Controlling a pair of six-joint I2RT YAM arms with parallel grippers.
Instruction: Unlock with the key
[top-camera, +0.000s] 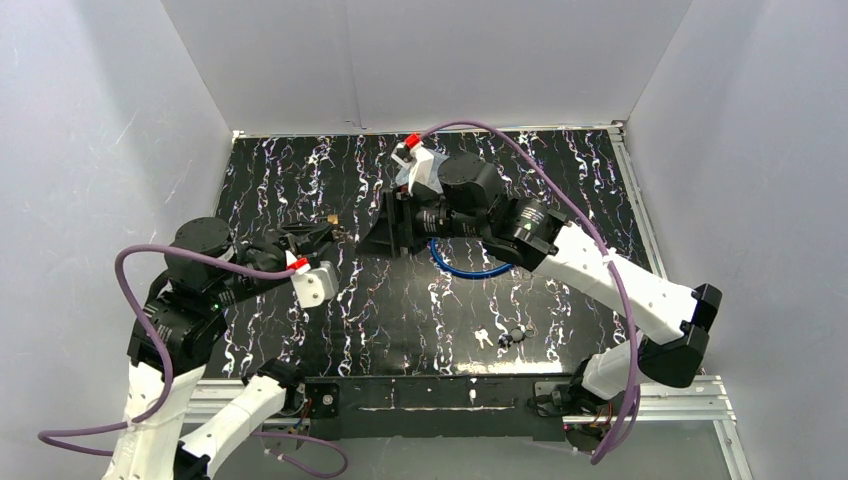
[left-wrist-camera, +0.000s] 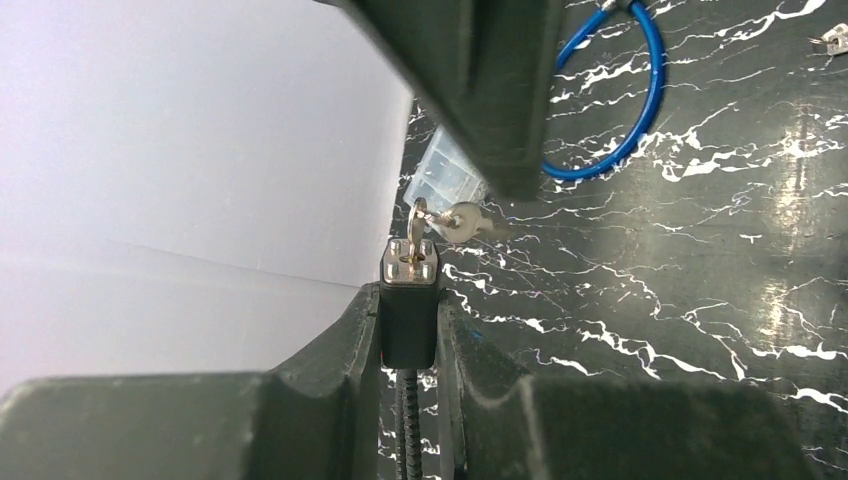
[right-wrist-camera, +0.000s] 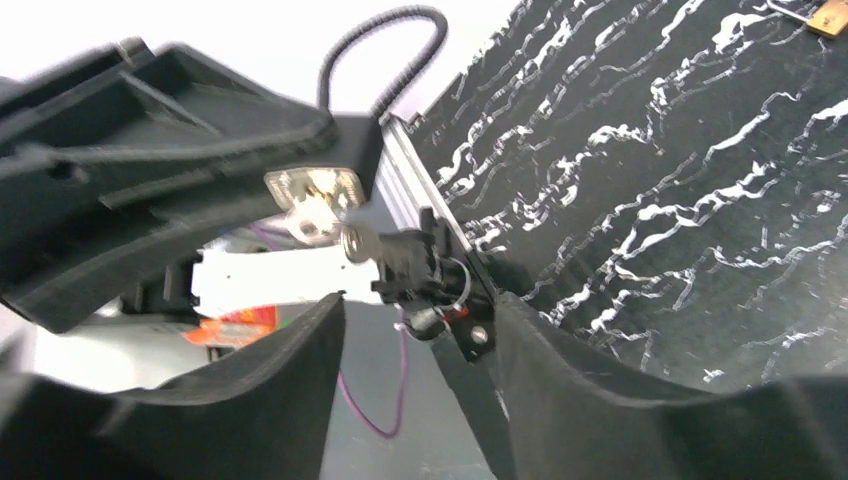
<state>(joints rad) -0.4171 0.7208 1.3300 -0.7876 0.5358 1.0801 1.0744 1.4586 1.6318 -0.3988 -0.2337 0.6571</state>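
Clamping the lock (left-wrist-camera: 408, 320), lower centre, in the left gripper (left-wrist-camera: 408, 293), key (left-wrist-camera: 418, 225) seated; holding the right gripper (right-wrist-camera: 415, 300) open nearby; turning seemingly pending.

Key (left-wrist-camera: 418, 226) in lock (left-wrist-camera: 408, 322), cable loop (left-wrist-camera: 656, 70) on table (left-wrist-camera: 700, 300) to its right

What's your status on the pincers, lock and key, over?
Left pincer shut on black lock body. Right pincer open beside the key. Key seated in lock, second key dangling from it. No obstruction seen.
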